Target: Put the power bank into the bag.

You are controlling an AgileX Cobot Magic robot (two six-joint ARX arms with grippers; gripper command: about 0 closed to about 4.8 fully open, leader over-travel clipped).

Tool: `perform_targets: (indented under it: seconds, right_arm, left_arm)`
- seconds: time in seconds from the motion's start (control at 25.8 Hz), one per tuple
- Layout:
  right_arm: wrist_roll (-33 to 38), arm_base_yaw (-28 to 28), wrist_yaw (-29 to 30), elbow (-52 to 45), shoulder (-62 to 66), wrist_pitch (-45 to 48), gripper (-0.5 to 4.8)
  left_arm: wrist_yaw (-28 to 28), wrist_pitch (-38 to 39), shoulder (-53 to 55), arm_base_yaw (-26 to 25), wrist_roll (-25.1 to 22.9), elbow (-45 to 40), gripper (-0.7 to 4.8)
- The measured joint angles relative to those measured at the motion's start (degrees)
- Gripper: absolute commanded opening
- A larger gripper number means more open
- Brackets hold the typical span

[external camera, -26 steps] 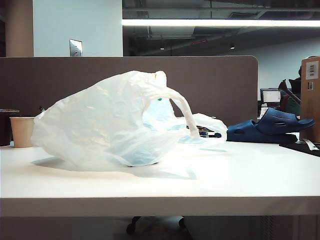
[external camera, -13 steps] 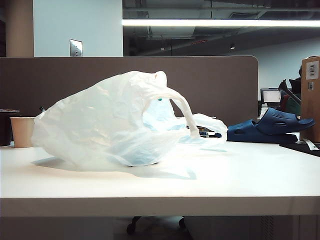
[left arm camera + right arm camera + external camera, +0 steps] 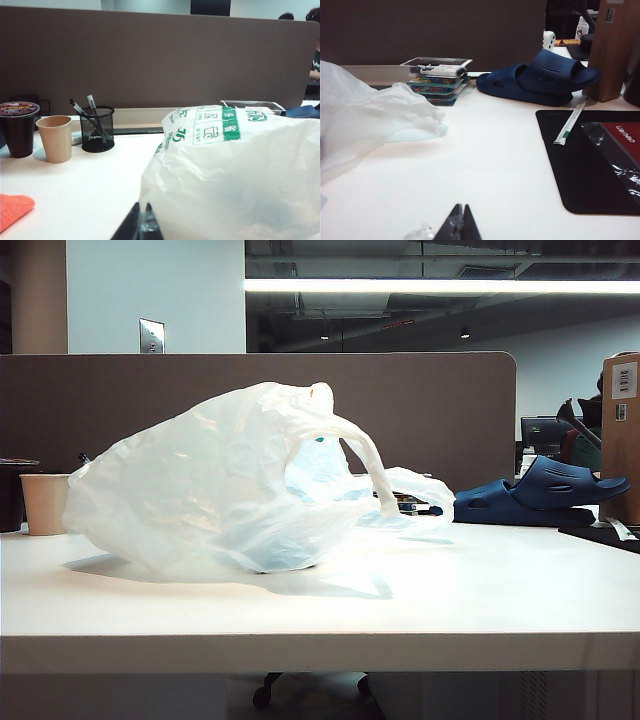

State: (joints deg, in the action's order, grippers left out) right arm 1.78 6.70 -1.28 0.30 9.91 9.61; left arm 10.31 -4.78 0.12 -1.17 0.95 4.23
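Nothing of the power bank shows anywhere right now, so let me go view by view.

Exterior view first: the bag sits puffed up on the white table, left of centre, one loop handle arching over to the right. Something pale blue glows through the plastic low down, but I can't tell what it is. No arm of mine appears here at all. Off to the far right lies a dark blue slipper, and a paper cup stands at the far left.

Left wrist view: my left hand is well above the table at the near edge, tips pressed together, gripping nothing, just beside the bag's crinkled wall with its green print. Beyond, to the left, a mesh pen holder, the paper cup and a dark lidded cup. No black slab in sight.

Right wrist view: my right hand is likewise closed tight and empty, hovering near the table. The bag's thin edge trails in from the left. Farther off, a stack of colourful cases under a clear tray, the slipper, and a black mat on the right with a wrapped straw. Still no power bank.

My read: either it's already inside the bag and the job is finished, or it's hidden. With both hands empty and drawn back, I'd lean towards done.
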Motion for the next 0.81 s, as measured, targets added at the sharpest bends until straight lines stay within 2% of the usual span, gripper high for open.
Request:
perform_targets:
  seconds: [0.27,0.81]
  right_arm:
    - [-1.62,0.0,-0.02,0.0,0.0,-1.2,-0.07]
    - [-1.86,-0.07,-0.04,0.0,0.02,-3.06,-0.05]
  left_arm:
    - [0.0,-2.16,-0.02,0.0,-0.02,-3.89,-0.06]
    - [0.0,-0.98,0.0,0.02,0.28,-4.07,-0.05]
